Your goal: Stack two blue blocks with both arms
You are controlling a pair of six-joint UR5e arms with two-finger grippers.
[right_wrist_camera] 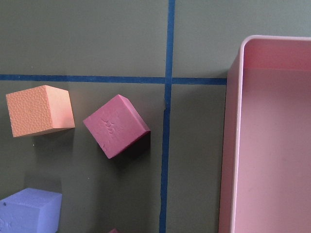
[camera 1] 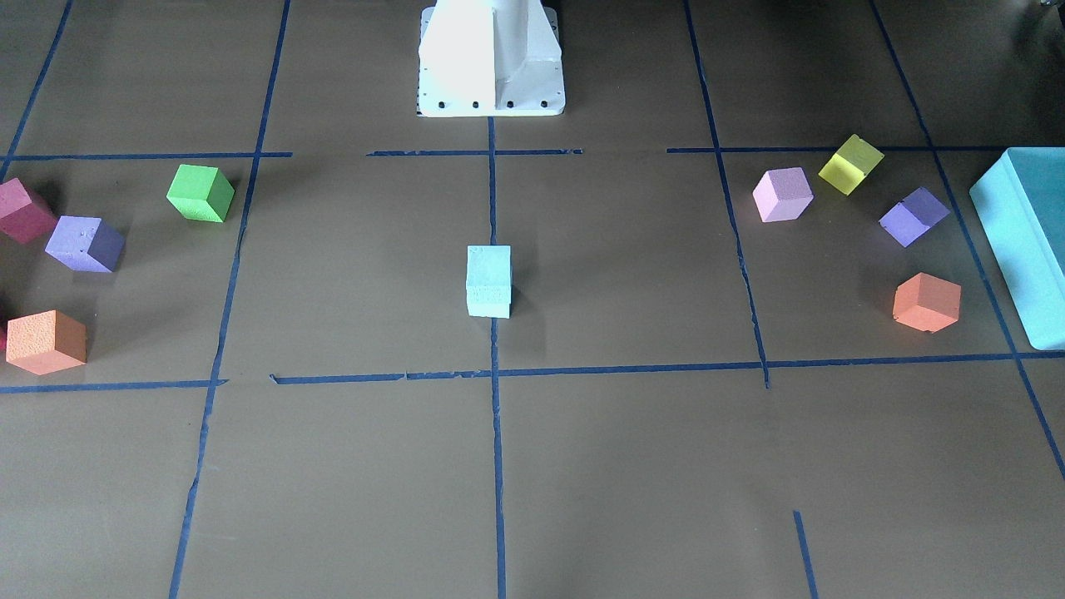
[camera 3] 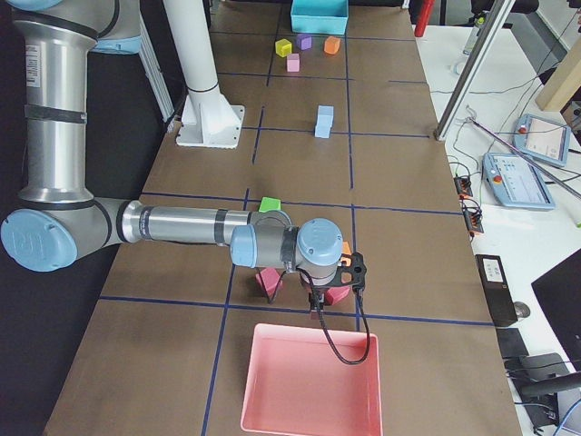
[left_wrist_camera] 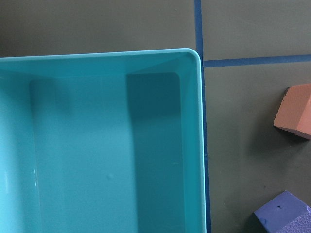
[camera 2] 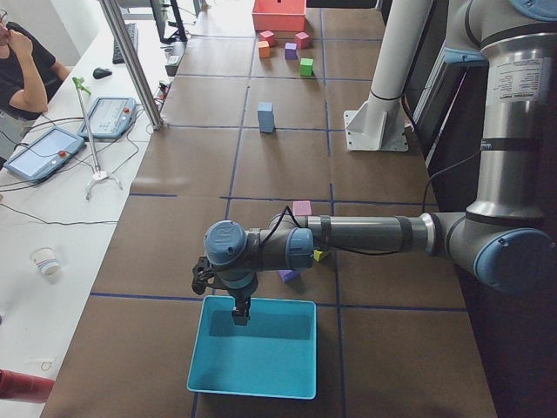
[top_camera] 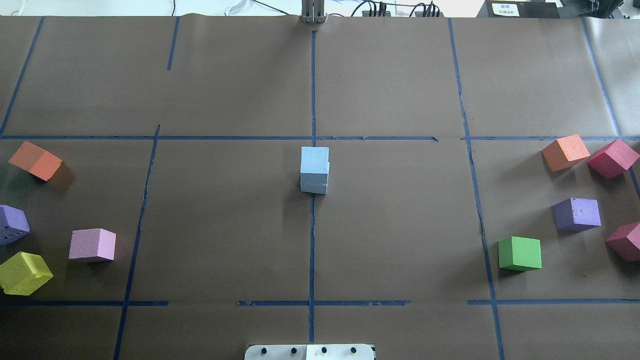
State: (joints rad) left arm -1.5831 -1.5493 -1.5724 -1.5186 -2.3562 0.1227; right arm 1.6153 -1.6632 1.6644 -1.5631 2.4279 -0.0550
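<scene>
The two blue blocks stand stacked, one on the other, at the table's middle on the centre tape line (camera 1: 488, 281) (top_camera: 314, 170). The stack also shows in the exterior left view (camera 2: 265, 117) and the exterior right view (camera 3: 323, 121). No gripper touches it. My left gripper (camera 2: 240, 315) hangs over the teal box (camera 2: 252, 370) at the table's left end. My right gripper (camera 3: 317, 313) hangs by the near rim of the pink tray (camera 3: 309, 381) at the right end. Both show only in side views, so I cannot tell whether they are open or shut. Neither wrist view shows fingers.
Loose cubes lie at both ends: green (top_camera: 520, 253), purple (top_camera: 577, 214), orange (top_camera: 565, 152) and maroon (top_camera: 613, 158) on my right; orange (top_camera: 35, 160), pink (top_camera: 92, 245), yellow (top_camera: 24, 272) and purple (top_camera: 11, 225) on my left. The white pedestal (camera 1: 491, 58) stands behind the stack.
</scene>
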